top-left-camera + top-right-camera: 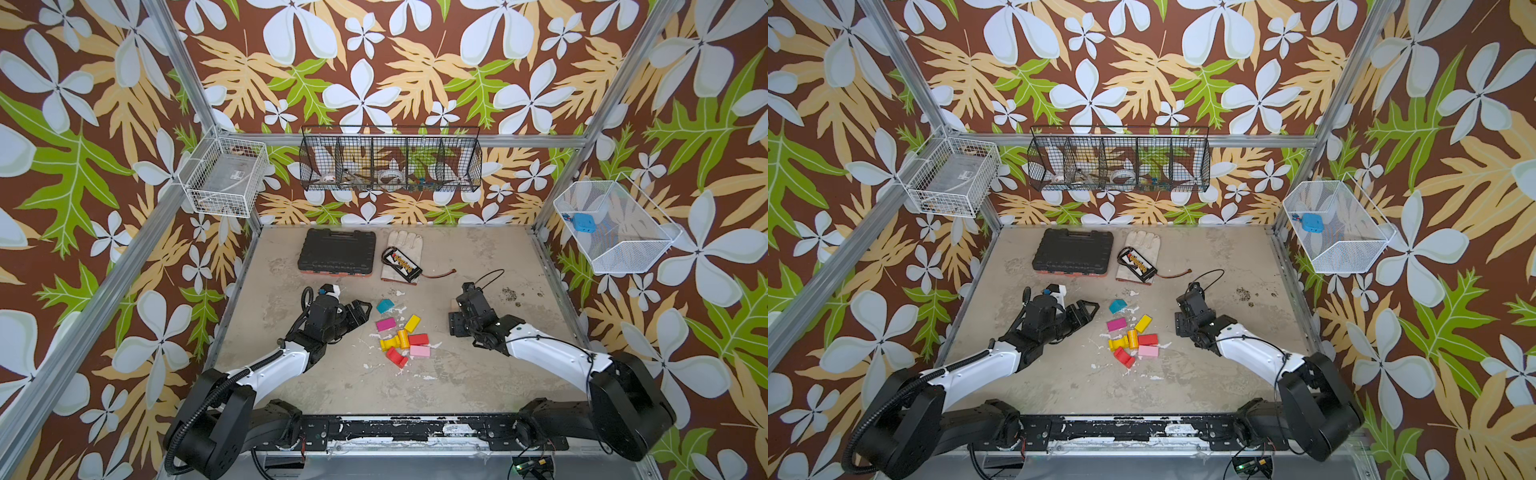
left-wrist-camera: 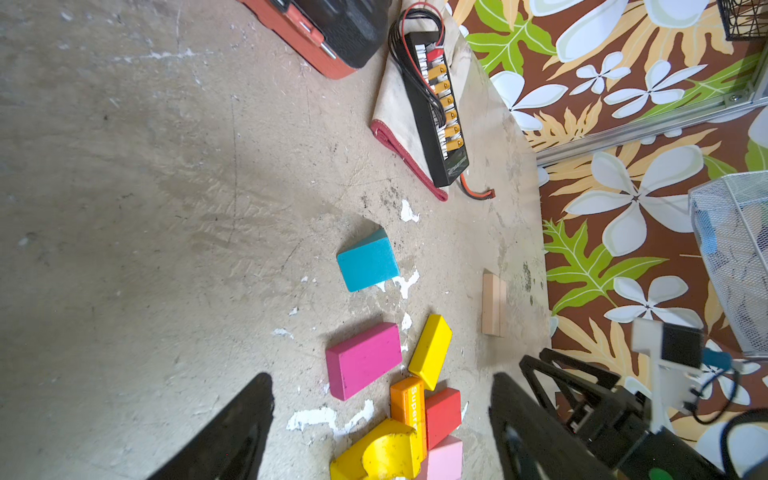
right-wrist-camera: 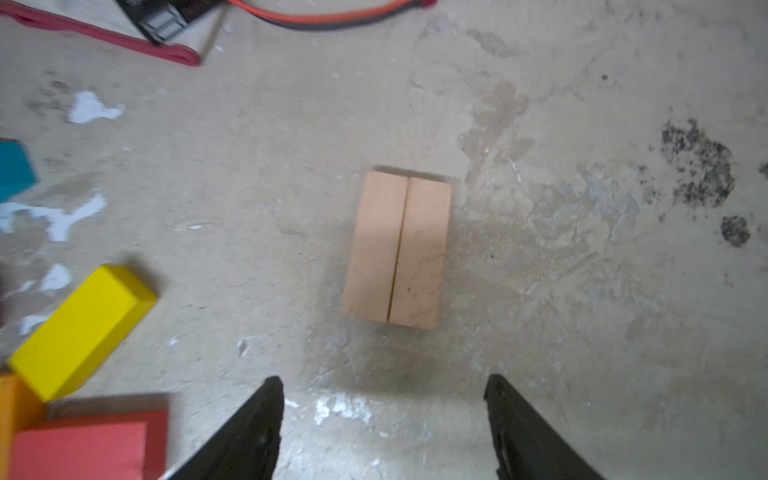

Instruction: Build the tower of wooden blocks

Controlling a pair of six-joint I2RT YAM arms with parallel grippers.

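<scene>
The wood blocks lie loose mid-table in both top views: teal, magenta, a yellow bar, an orange cylinder, red, a yellow arch, pink and a red arch. Two tan bars lie side by side apart from them, just beyond my right gripper, which is open and empty. My left gripper hovers open left of the pile, holding nothing. No tower is in view.
A black tool case, a work glove and a black battery pack with a red lead lie at the back. Wire baskets hang on the back wall and on both side walls.
</scene>
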